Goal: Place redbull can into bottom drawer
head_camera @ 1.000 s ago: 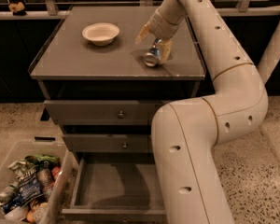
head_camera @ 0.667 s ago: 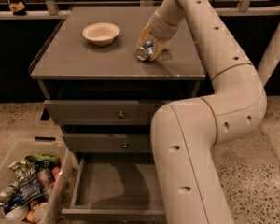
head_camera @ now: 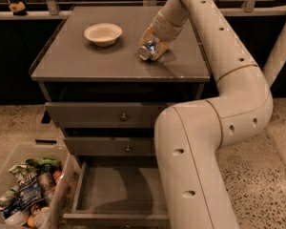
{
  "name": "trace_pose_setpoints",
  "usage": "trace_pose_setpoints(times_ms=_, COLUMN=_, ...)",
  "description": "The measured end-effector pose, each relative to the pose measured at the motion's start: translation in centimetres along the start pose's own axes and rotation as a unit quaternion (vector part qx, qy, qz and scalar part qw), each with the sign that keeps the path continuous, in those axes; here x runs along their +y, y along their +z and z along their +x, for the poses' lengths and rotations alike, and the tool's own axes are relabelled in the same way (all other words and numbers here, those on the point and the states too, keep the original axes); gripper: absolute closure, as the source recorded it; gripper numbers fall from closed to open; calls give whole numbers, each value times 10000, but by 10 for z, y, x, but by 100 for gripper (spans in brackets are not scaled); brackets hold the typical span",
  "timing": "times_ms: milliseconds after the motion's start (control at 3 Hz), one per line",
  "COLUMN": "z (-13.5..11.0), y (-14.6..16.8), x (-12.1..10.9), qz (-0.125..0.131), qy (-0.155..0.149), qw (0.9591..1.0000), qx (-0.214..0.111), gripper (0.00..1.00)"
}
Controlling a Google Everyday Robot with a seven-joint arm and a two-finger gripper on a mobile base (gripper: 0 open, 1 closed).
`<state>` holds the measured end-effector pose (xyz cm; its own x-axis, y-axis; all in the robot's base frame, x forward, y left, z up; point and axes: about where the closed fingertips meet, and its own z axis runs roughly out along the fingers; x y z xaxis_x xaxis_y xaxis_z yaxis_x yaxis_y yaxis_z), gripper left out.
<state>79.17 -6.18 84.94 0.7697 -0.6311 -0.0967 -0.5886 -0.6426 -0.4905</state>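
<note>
Claw [head_camera: 152, 46] above matt tabletop [head_camera: 86, 63] grips shiny metal can [head_camera: 146, 52].

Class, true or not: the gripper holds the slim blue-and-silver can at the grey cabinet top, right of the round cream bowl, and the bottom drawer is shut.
Not right. The deep grey bottom drawer is pulled open, not shut; the camera view shows it. The gripper does hold the slim blue-and-silver can right of the round cream bowl.
</note>
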Motion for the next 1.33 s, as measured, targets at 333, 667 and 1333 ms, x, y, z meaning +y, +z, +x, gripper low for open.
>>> trace_pose_setpoints(times_ms=333, z=0, y=-2, x=-7, qz=85, qy=78, qw=9999, qx=52, gripper=100)
trace_pose_setpoints(times_ms=667, z=-14, y=-21, x=-17, qz=26, qy=225, qw=9997, qx=117, gripper=100)
trace_pose_setpoints(times_ms=1333, z=-36, y=-57, x=-18, qz=-5, qy=594, qw=9980, qx=209, gripper=100)
